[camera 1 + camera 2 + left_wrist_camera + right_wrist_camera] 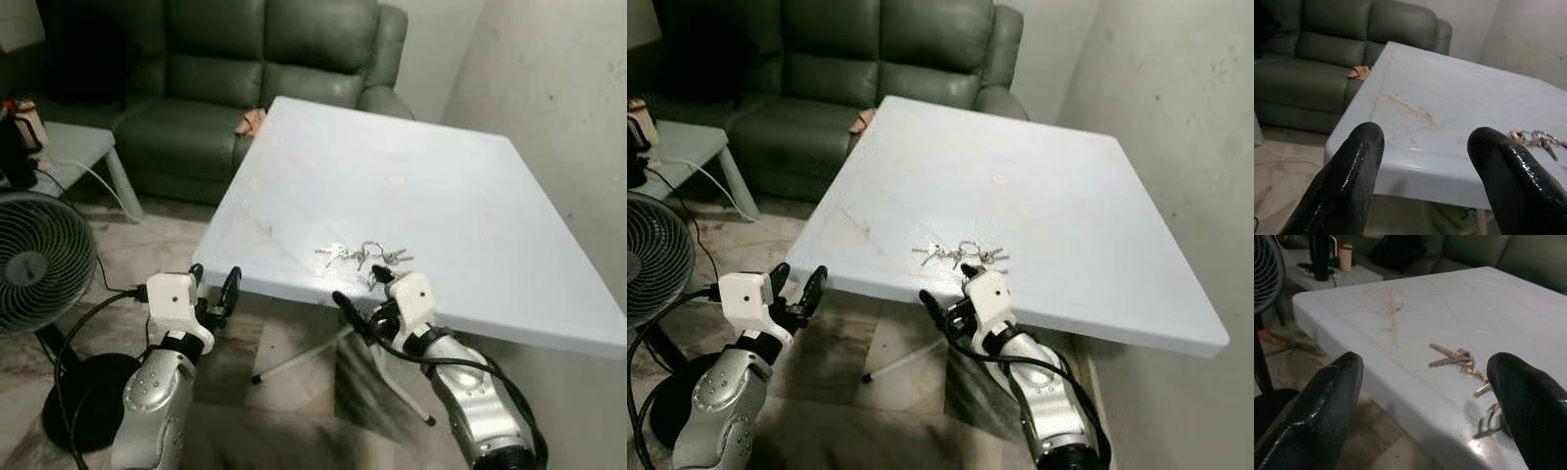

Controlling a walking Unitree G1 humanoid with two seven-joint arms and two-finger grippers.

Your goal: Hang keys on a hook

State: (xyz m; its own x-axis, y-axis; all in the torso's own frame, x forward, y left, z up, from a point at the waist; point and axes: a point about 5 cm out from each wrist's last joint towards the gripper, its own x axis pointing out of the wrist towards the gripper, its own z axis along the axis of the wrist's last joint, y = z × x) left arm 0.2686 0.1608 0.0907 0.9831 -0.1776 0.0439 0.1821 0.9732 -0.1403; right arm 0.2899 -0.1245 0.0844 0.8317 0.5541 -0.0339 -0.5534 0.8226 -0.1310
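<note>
Two tools sit low in the frame. The left tool (214, 285) hangs spread apart, below the counter's near corner. The right tool (359, 290) is also spread, one finger at the counter (470, 206) edge, just short of the one bunch of keys (362, 256) lying near that front edge. The white top beyond is bare. Upper left: one green sofa (225, 78); far left, one fan (34, 259).

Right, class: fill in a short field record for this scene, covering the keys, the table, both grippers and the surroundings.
keys: bunch lying flat near the table's front edge
table: pale, square, beside a wall
right gripper: open, at the table edge just short of the keys
left gripper: open, at the table's front left corner
surroundings: green sofa behind, fan on the left
hook: none seen
</note>
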